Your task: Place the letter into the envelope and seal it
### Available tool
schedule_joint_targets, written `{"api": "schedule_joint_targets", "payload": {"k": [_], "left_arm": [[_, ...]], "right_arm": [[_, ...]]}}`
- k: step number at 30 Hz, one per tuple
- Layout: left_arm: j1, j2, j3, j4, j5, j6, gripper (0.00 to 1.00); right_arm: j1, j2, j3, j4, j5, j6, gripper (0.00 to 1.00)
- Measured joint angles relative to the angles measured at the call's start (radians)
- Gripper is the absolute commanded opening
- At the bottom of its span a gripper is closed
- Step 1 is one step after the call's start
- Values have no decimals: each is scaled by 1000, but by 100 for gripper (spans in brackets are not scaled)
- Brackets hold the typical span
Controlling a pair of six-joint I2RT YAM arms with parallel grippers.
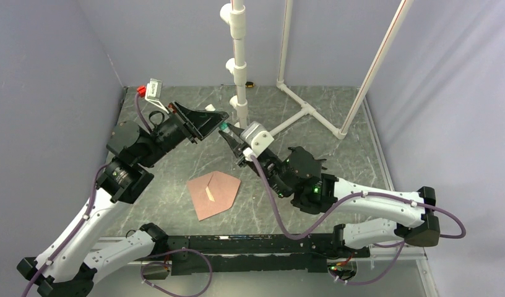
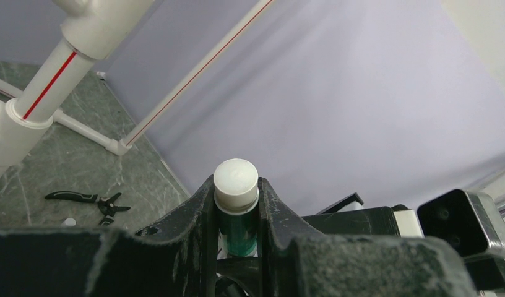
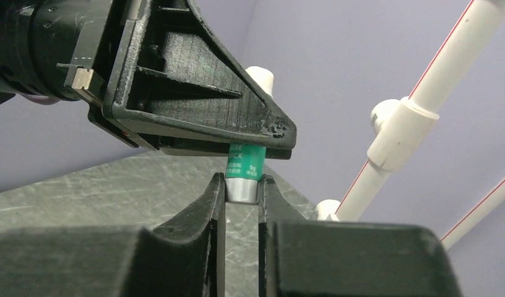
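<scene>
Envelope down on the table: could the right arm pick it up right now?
Probably not yet. The right fingers are closed on one end of the glue stick, which the left fingers grip too. The envelope lies uncovered below, so once they let go the way down looks free.

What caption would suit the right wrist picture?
The left gripper holds a green glue stick; the right gripper clamps its grey end.

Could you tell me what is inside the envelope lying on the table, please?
Only a pale strip shows on the envelope, in the middle of its body. The paper covers anything else inside, so the letter itself cannot be seen.
</scene>
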Motion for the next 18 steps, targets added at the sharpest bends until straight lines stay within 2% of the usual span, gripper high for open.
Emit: {"api": "schedule_joint_targets", "payload": {"k": [1,7,12,18], "left_arm": [[1,0,0,2,0,0,3],[0,3,0,38,24,24,2],[-4,28,27,103,113,121,2],[-5,84,112,185,288,216,3]], "right_arm": [[-6,-4,4,-14,-6,16,0],[-56,-49,7,-76,-105,196,0],[-142,-108,-32,-54,-276,515,0],[-204,-125,-89,118,-432,890,0]]}}
